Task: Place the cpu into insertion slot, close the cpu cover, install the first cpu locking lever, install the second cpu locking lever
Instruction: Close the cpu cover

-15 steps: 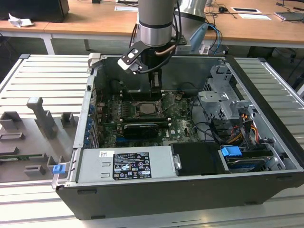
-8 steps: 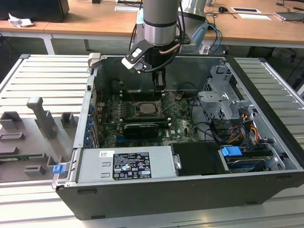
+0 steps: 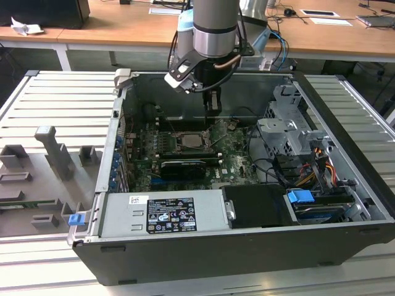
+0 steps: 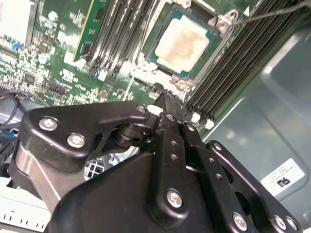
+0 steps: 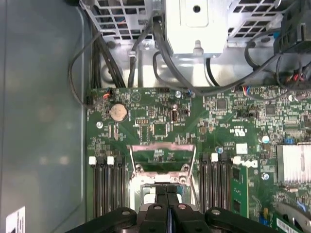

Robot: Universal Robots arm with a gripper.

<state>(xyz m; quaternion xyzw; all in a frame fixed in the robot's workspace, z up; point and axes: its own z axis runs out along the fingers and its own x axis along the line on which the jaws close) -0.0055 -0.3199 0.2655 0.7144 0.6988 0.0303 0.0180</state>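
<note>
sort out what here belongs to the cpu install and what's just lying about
For the job: cpu, insertion slot, cpu cover, pincer.
Just lying about: memory stick, coin battery, power supply box, grey fixtures outside the case.

The case point(image 3: 216, 259) lay open on top, leaving clear air above the board point(image 3: 237, 161). There the gripper point(image 3: 213, 103) hung over the socket point(image 3: 190, 141), fingers pressed together. Memory slots point(image 5: 107, 187) hemmed the socket closely on two sides, and an upright card point(image 3: 183, 166) stood near it. A drive cage point(image 3: 285, 131) and loose cables point(image 3: 271, 168) crowded the exterior view's right.
</note>
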